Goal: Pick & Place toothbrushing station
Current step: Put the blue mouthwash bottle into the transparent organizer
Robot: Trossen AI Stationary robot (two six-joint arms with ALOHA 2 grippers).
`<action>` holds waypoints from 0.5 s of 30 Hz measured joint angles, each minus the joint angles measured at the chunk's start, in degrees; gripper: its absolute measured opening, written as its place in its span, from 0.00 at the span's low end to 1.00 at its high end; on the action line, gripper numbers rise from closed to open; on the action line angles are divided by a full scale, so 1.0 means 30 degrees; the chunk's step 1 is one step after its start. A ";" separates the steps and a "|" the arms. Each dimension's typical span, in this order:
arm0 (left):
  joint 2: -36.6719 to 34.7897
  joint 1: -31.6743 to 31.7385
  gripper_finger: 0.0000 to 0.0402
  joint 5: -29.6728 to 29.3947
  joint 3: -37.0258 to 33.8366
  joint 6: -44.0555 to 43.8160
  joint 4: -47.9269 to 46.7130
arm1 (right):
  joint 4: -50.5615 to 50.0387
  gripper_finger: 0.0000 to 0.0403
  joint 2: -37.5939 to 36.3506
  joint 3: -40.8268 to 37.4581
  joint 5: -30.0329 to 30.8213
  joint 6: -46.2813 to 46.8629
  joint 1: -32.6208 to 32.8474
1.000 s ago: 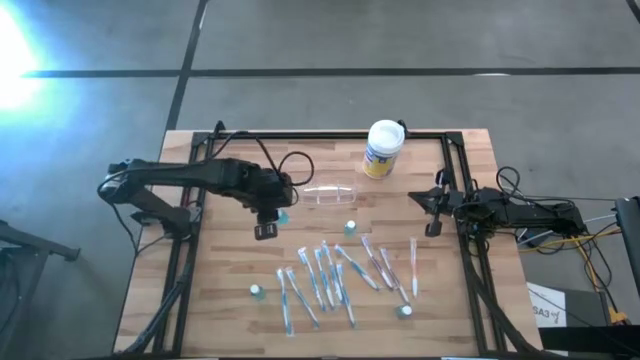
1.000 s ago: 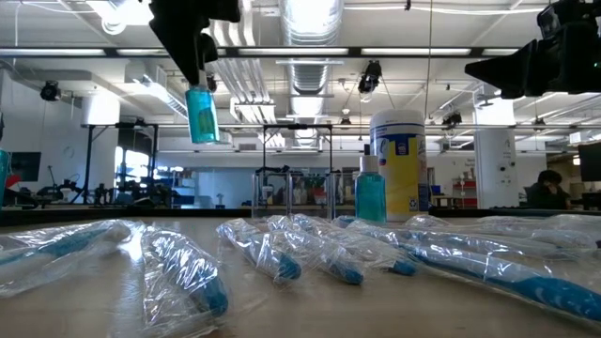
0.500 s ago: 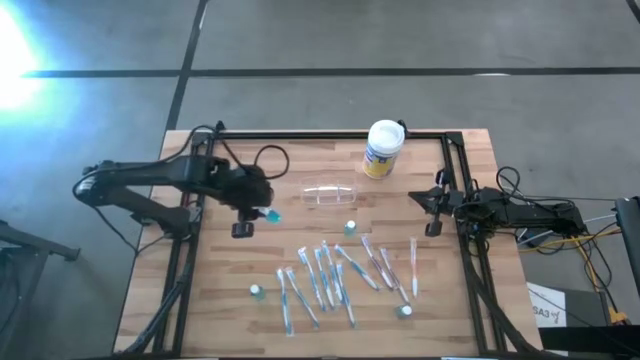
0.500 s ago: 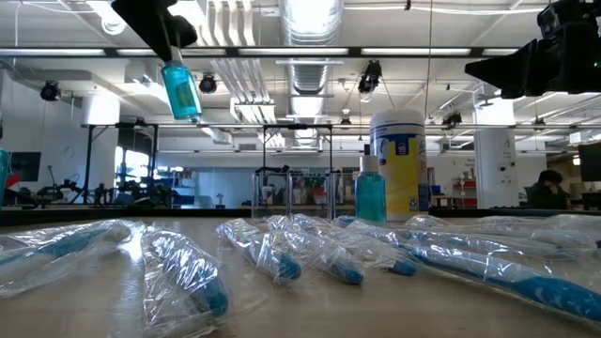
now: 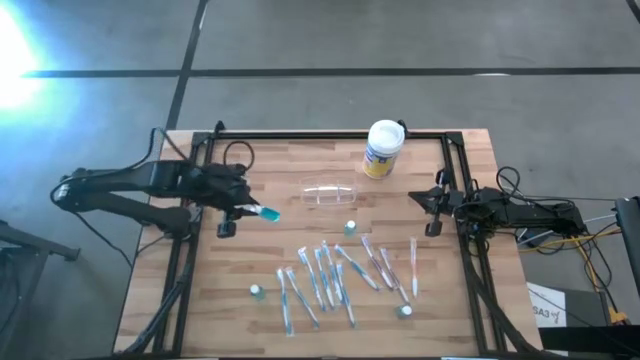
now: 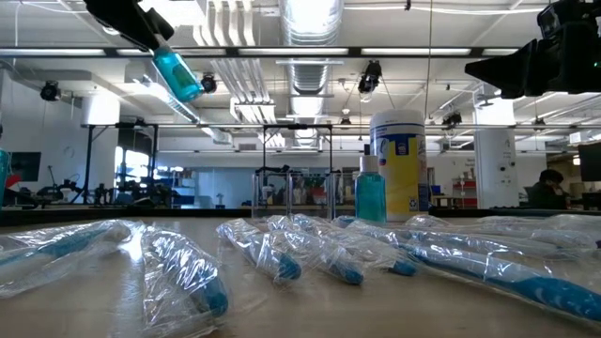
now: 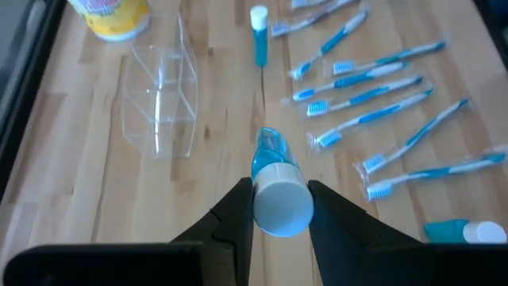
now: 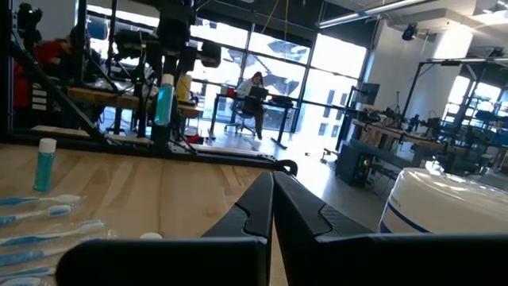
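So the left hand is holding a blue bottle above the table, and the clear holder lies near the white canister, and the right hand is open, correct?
One point is wrong: the right hand is shut, as the right wrist view shows. The rest stands: the left hand holds the blue bottle above the table, and the clear holder lies near the white canister.

Left gripper (image 6: 150, 33): high above the tabletop's left part, clamped on a tilted blue bottle (image 6: 177, 74).
Tabletop (image 6: 394, 305): wrapped toothbrushes (image 6: 282, 253) strewn along the near edge.
Far edge: white canister (image 6: 399, 164), 1 upright blue bottle (image 6: 370, 192) in front, clear holder (image 6: 291, 195) beside it.
Right arm (image 6: 540, 56): upper right.
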 joint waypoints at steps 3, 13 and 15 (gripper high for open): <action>-0.0966 -0.0007 0.25 0.0013 -0.0967 -0.0005 0.1026 | 0.0000 0.02 0.0007 -0.0003 0.0007 -0.0001 -0.0001; -0.4050 -0.0007 0.25 0.0398 -0.4309 -0.0765 0.5588 | 0.0000 0.02 0.0015 -0.0004 0.0098 -0.0001 0.0004; -0.4554 -0.0007 0.25 0.0398 -0.5244 -0.0911 0.6508 | 0.0000 0.02 0.0015 -0.0007 0.0101 0.0001 -0.0001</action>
